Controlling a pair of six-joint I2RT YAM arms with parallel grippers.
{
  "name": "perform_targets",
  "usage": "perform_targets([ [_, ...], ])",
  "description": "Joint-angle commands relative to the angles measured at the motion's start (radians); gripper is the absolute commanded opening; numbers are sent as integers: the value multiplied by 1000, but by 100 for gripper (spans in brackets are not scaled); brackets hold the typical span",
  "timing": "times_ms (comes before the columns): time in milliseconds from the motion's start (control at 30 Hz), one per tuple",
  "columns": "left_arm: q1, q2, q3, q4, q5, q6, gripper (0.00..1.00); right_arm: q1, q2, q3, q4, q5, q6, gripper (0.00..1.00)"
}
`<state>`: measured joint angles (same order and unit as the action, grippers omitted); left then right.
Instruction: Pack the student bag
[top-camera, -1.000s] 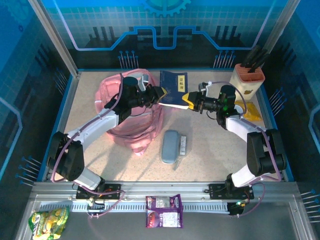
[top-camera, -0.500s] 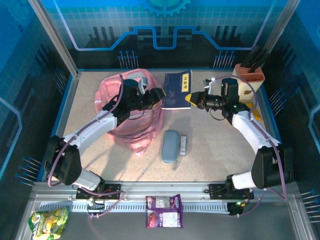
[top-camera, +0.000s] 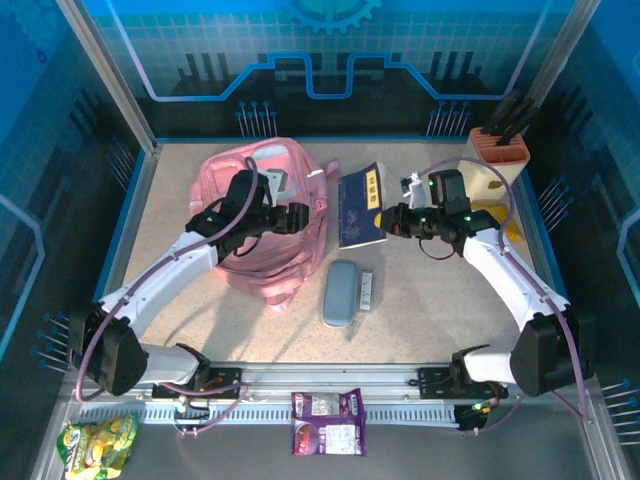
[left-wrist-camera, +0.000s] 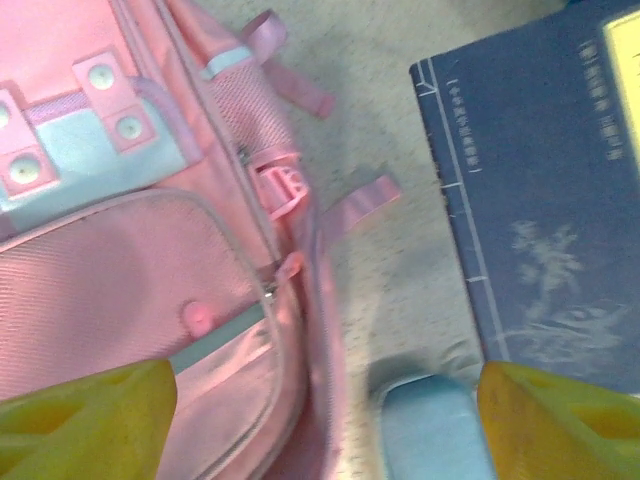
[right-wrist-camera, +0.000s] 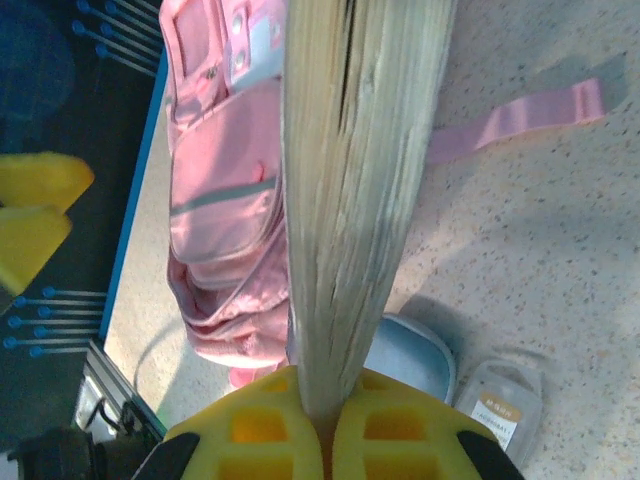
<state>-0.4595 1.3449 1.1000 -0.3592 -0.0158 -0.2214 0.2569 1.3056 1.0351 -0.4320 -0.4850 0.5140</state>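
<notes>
Clamping the book (top-camera: 358, 205) by one edge, right fingers (right-wrist-camera: 260, 430) could lose it; left fingers (left-wrist-camera: 90, 420) gape above the student bag (top-camera: 265, 272).

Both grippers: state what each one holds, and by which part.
The right gripper is shut on the blue book, clamping its open page edge, opposite the spine. The left gripper is open over the student bag and holds nothing.
</notes>
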Motion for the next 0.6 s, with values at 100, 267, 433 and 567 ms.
perform_targets([
  [100,-9,89,-9,-29,-48,259,85,14,-35,-32,-10,-16,-5,0],
  [267,-33,196,38,-30,-56,345,85,14,-22,-44,9,-20,10,0],
  [433,-54,263,74,-43,-91,373,84,9,2,-45,16,-44,20,0],
  [567,-59,283,73,-90,-131,370,84,-1,4,-47,13,-54,20,0],
])
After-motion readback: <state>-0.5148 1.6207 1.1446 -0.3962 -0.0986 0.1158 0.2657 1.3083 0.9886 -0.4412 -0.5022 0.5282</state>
